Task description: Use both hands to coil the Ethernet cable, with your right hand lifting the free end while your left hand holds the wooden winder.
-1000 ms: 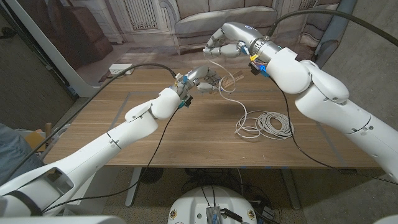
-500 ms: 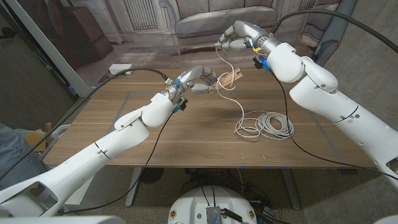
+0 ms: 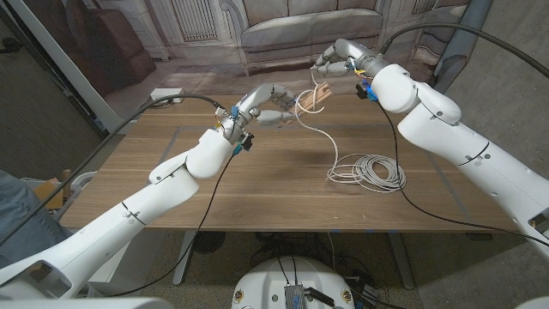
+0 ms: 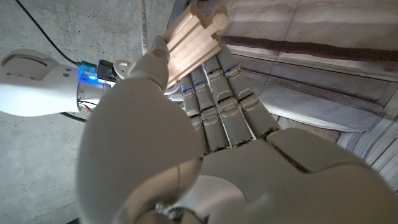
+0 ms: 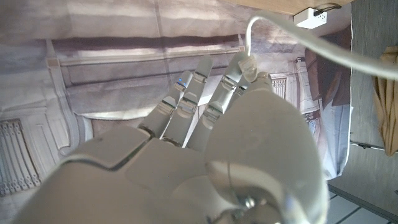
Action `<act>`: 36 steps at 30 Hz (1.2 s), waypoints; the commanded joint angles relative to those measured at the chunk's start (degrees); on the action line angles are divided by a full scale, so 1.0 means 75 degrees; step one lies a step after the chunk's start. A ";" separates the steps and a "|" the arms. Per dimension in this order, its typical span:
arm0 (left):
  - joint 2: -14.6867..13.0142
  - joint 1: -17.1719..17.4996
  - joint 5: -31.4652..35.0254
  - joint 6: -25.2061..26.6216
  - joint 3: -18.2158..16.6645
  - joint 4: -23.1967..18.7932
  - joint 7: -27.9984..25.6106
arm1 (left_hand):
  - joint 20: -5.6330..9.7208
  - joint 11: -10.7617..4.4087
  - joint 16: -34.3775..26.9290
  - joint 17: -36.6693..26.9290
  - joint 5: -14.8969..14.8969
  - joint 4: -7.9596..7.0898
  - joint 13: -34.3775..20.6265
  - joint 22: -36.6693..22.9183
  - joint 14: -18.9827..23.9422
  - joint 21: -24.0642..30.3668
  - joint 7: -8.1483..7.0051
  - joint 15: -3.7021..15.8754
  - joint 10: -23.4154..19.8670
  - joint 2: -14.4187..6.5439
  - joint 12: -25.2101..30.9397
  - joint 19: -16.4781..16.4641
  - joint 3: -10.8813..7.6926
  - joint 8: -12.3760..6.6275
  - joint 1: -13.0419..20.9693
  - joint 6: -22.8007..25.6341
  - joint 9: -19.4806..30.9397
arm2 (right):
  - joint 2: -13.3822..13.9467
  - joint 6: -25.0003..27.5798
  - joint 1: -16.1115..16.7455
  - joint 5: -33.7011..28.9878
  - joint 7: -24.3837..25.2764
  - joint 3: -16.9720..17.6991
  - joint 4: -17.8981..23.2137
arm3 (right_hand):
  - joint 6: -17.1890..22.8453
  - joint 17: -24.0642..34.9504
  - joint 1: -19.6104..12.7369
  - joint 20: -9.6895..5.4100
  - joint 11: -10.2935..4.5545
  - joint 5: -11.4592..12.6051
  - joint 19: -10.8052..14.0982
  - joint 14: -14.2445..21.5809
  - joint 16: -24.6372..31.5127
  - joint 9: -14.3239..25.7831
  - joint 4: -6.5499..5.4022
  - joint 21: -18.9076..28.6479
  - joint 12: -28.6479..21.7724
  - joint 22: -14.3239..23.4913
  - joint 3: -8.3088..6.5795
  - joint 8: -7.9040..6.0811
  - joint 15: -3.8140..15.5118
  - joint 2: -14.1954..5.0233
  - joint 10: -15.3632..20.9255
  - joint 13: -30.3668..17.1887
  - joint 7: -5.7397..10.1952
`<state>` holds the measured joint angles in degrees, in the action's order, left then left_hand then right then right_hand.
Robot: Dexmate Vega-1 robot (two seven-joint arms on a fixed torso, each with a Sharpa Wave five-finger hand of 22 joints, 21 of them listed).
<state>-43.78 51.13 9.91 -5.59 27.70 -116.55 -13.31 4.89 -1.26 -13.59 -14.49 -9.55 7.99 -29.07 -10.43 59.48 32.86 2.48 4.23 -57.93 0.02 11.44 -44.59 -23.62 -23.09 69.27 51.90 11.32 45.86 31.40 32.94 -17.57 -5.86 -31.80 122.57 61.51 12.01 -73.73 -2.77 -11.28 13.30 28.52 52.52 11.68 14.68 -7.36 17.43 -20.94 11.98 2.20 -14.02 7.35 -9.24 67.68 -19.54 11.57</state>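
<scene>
While most of the Ethernet cable lies in a loose pile on the desk, on the robot's right side, one strand of it rises from this pile up to the wooden winder and goes on to the right robot hand. The winder is in the air above the far part of the desk, and the left robot hand grips it by one end with closed fingers; the left wrist view shows the grooved wood coming out between the thumb and the fingers. The right robot hand is just beyond the winder and a little higher, and it pinches the free end of the cable between its fingertips. To do this step well, I think the right robot hand should carry the cable around the winder with a light, even pull, so each turn lies beside the one before. The left robot hand should keep the winder steady, without turning it in its grip.
</scene>
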 commanded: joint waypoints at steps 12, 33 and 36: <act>0.0213 0.0025 -0.0668 -0.0584 -0.0365 0.0351 0.0014 | 0.0024 -0.0997 -0.0036 -0.0037 -0.0049 -0.0109 -0.0032 -0.0019 0.0729 0.0054 -0.0484 0.1062 -0.0988 -0.0404 0.0041 0.0071 -0.0754 -0.0044 0.0044 0.1382 0.0032 | 0.0444 -0.0188 0.1689 0.1271 0.1644 0.0827 0.0285 | 0.0136 0.0008 -0.0032 -0.0879 0.0002 0.0032 0.0025 0.0079 0.0008 0.0007 -0.0007 -0.0023 -0.0002 0.0015 -0.0066 -0.0036 0.0783 -0.0037 0.0076 0.0021 0.0104; 0.0229 -0.0032 -0.0590 -0.0196 -0.0254 0.0099 0.0157 | 0.0018 -0.0982 -0.0033 -0.0037 -0.0050 -0.0104 -0.0025 -0.0018 0.0719 0.0080 -0.0482 0.1065 -0.0998 -0.0403 0.0042 0.0094 -0.0777 -0.0046 0.0044 0.1387 0.0032 | 0.0601 -0.0428 0.2084 0.1659 0.2239 0.1000 0.0367 | 0.0129 0.0003 -0.0022 -0.0886 -0.0001 0.0016 0.0006 0.0077 -0.0002 0.0015 0.0002 -0.0034 -0.0002 0.0013 -0.0087 -0.0041 0.0782 -0.0033 0.0082 0.0011 0.0103; 0.0196 -0.0027 -0.0577 -0.0162 -0.0271 0.0053 0.0168 | 0.0022 -0.0988 -0.0035 -0.0038 -0.0050 -0.0105 -0.0029 -0.0018 0.0721 0.0085 -0.0481 0.1064 -0.0998 -0.0403 0.0045 0.0094 -0.0780 -0.0048 0.0042 0.1392 0.0032 | 0.0554 -0.0475 0.2053 0.1695 0.2261 0.0945 0.0274 | 0.0131 0.0003 -0.0026 -0.0876 0.0000 0.0015 0.0018 0.0080 -0.0001 0.0014 0.0005 -0.0029 0.0004 0.0013 -0.0093 -0.0041 0.0786 -0.0036 0.0080 0.0019 0.0103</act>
<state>-41.78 50.54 4.92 -8.39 25.60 -114.52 -12.27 4.80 -1.33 -13.45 -14.53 -9.55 7.99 -29.06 -10.38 59.48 33.05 2.48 4.23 -57.99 0.02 11.45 -44.07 -23.62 -23.02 69.27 51.92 11.32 50.06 29.78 47.32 -6.38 9.26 -24.86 125.77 61.50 12.02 -73.71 -2.77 -11.27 13.03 28.52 52.52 11.68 14.51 -7.36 17.43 -20.77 12.00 1.89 -14.05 7.35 -9.21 67.66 -19.32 11.57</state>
